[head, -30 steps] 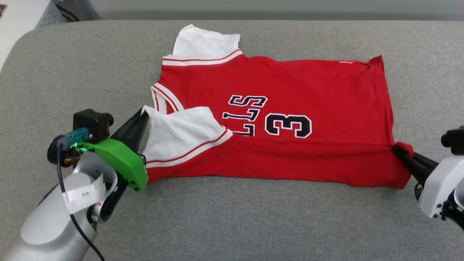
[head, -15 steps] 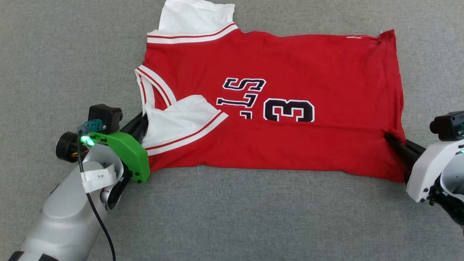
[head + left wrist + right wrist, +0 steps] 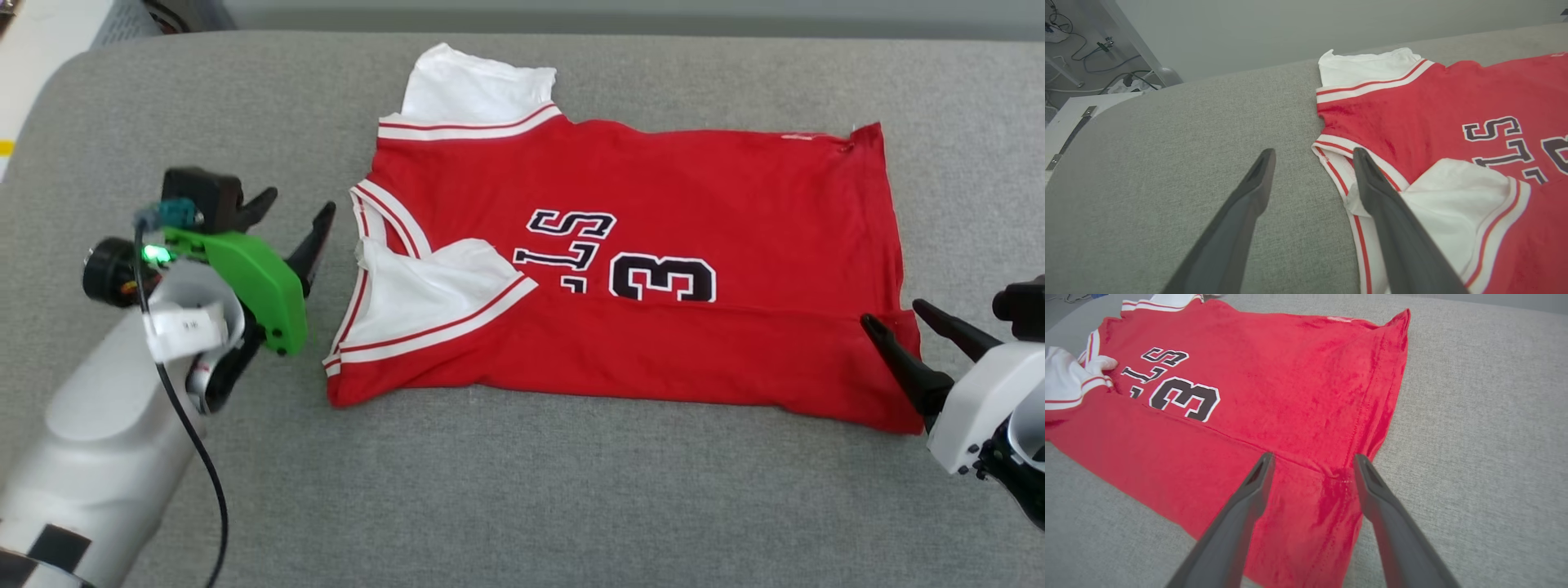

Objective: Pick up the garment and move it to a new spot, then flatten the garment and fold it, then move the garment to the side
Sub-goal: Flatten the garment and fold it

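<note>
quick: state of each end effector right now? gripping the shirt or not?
left end effector: open, holding nothing, beside the collar of the garment.
right end effector: open, holding nothing, fingers spread over the garment's hem edge.

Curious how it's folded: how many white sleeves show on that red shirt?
2. One sleeve sticks out at the shirt's far edge; the other sleeve lies folded over the red front, beside the lettering.

Probably a lab: loose cables [image 3: 1128, 78]
</note>
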